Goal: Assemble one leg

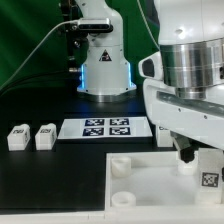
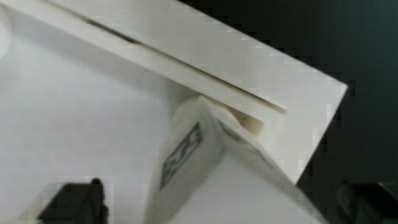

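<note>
A leg (image 1: 208, 176), a stubby white block with a black-and-white tag, stands on the right part of the large white panel (image 1: 140, 178), right under my gripper (image 1: 192, 158). In the wrist view the leg (image 2: 222, 165) rises between my two dark fingertips (image 2: 71, 202), with its tag facing one of them. Both fingers stand apart from the leg with a visible gap on each side. The jaws are spread wide around the leg. Two more legs (image 1: 17, 136) (image 1: 45, 136) stand side by side at the exterior view's left.
The marker board (image 1: 107, 128) lies behind the panel. The arm's base (image 1: 103, 70) stands at the back centre. The panel has round sockets (image 1: 120, 165) at its corners, and its edge (image 2: 214, 70) crosses the wrist view.
</note>
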Robot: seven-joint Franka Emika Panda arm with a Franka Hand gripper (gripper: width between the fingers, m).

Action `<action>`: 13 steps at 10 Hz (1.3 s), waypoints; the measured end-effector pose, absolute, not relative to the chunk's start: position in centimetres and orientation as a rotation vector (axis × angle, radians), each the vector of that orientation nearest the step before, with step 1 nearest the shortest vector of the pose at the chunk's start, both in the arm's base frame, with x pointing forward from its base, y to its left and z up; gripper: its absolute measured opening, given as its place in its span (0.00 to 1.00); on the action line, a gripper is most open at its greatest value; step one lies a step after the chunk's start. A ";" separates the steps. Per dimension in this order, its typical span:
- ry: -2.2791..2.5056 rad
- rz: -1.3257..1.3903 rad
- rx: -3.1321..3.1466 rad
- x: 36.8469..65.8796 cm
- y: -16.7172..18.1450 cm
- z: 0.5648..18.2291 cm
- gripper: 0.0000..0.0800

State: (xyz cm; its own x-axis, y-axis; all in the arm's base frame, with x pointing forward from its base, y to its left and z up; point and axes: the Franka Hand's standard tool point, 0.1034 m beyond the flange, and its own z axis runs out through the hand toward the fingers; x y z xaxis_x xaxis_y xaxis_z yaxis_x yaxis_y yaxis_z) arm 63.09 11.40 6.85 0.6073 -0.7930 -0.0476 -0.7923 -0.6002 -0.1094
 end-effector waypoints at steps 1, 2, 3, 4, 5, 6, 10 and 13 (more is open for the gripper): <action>1.054 -0.041 -2.874 63.0 11.8 6.6 0.81; 0.833 -0.059 -2.955 63.3 11.9 6.6 0.81; 0.625 -0.074 -3.012 63.6 11.6 6.8 0.81; 0.413 -0.088 -3.051 63.9 10.9 7.0 0.81; 0.427 -0.107 -3.046 64.2 10.7 7.1 0.81; 0.484 -0.105 -3.037 64.2 10.7 7.1 0.81; 0.854 -0.090 -2.944 64.1 10.7 7.1 0.36; 1.266 -0.060 -2.786 64.0 10.5 7.0 0.36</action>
State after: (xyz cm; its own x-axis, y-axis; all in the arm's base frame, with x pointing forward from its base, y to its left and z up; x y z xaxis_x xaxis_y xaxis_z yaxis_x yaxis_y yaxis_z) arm 63.98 10.51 6.99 0.6576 -0.7534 0.0023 -0.7502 -0.6551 -0.0894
